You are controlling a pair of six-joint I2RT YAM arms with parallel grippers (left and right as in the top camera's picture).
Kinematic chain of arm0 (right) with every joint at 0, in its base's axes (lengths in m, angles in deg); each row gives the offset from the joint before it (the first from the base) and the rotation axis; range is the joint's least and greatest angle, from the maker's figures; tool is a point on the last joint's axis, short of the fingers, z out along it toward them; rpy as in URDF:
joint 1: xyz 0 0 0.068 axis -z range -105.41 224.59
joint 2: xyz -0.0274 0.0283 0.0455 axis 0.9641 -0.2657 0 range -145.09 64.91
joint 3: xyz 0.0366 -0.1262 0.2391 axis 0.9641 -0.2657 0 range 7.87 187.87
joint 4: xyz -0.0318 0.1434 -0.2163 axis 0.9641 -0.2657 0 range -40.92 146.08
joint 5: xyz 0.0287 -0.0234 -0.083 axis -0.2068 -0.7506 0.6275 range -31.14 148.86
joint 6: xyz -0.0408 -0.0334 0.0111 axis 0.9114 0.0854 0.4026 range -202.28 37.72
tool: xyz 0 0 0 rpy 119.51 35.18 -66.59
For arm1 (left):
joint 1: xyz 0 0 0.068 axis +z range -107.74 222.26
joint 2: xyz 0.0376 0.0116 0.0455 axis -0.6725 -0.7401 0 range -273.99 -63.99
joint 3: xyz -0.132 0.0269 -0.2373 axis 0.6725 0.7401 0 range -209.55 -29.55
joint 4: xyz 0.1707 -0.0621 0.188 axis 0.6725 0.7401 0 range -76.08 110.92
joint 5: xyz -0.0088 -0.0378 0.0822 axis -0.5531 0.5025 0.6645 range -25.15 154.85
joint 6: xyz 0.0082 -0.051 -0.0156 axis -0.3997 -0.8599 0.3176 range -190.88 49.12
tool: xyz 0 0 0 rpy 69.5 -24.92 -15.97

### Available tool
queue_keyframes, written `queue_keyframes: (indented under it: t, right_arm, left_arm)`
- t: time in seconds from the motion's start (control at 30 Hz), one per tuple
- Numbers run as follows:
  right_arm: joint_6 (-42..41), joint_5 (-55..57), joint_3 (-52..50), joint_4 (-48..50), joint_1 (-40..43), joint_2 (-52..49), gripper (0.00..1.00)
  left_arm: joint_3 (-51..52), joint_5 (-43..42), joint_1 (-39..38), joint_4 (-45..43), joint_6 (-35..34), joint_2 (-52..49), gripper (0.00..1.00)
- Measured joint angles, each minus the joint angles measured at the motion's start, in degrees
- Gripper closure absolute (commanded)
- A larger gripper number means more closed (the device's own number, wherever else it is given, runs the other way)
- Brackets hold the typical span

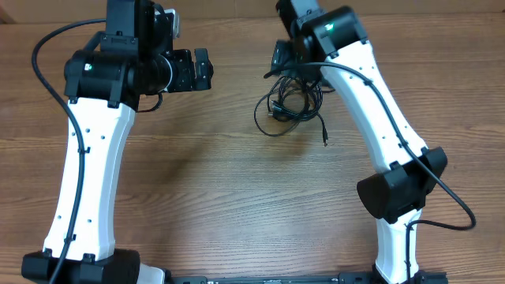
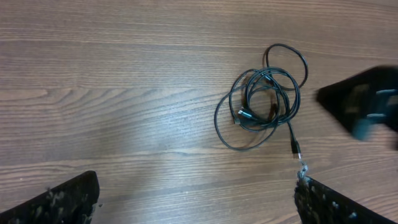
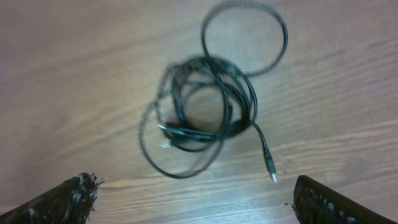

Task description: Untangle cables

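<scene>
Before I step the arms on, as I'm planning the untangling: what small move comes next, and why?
Probably lower the right end effector onto the bunch of thin black cables. It hangs open above the coil, and one plug end trails free on the wooden table, so a grip near it may let strands be drawn out.

The left arm and right arm have white links, black joints, black wiring, seemingly green lights.

Wooden table, brown surface, grain lines running side to side
</scene>
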Motion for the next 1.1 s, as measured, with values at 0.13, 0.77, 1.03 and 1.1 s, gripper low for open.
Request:
queue_keyframes:
  t: [0.13,0.77,1.03,1.1]
  right_arm:
    - [0.63,-3.89,-9.86,2.89,-0.13,-0.11,0.0]
    - [18.23,-13.9,-36.85,18.23,-3.48,-0.44,0.04]
    - [7.63,-18.08,-36.92,26.51,-3.48,-0.44,0.04]
    - [3.43,-17.64,-36.98,27.98,-3.48,-0.44,0.07]
  left_arm:
    - [0.0,0.68,0.0,0.96,0.02,0.55,0.0]
    - [0.02,2.16,0.0,1.88,0.44,0.57,0.0]
    - [0.02,2.16,0.0,2.97,1.7,0.57,0.0]
    - [0.0,2.16,0.0,3.37,1.73,0.57,0.0]
